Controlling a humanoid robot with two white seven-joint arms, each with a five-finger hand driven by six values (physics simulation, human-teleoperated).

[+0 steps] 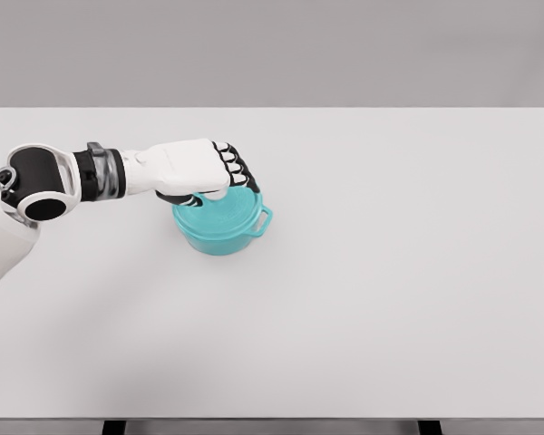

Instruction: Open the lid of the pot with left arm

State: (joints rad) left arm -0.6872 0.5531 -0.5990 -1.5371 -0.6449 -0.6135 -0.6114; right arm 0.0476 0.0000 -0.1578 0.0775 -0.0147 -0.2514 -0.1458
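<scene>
Across the white counter [390, 299] reaches the left arm, its hand [208, 170] directly above the teal pot [219, 228]; the lid [225, 214] sits on the pot under the curled fingers [238, 169], though whether they grip it I cannot tell.

The left hand [204, 170] covers the pot [225, 227] from above, near the tabletop's [390, 299] far-left part. The pot's right and near sides stand open to the edges.
</scene>
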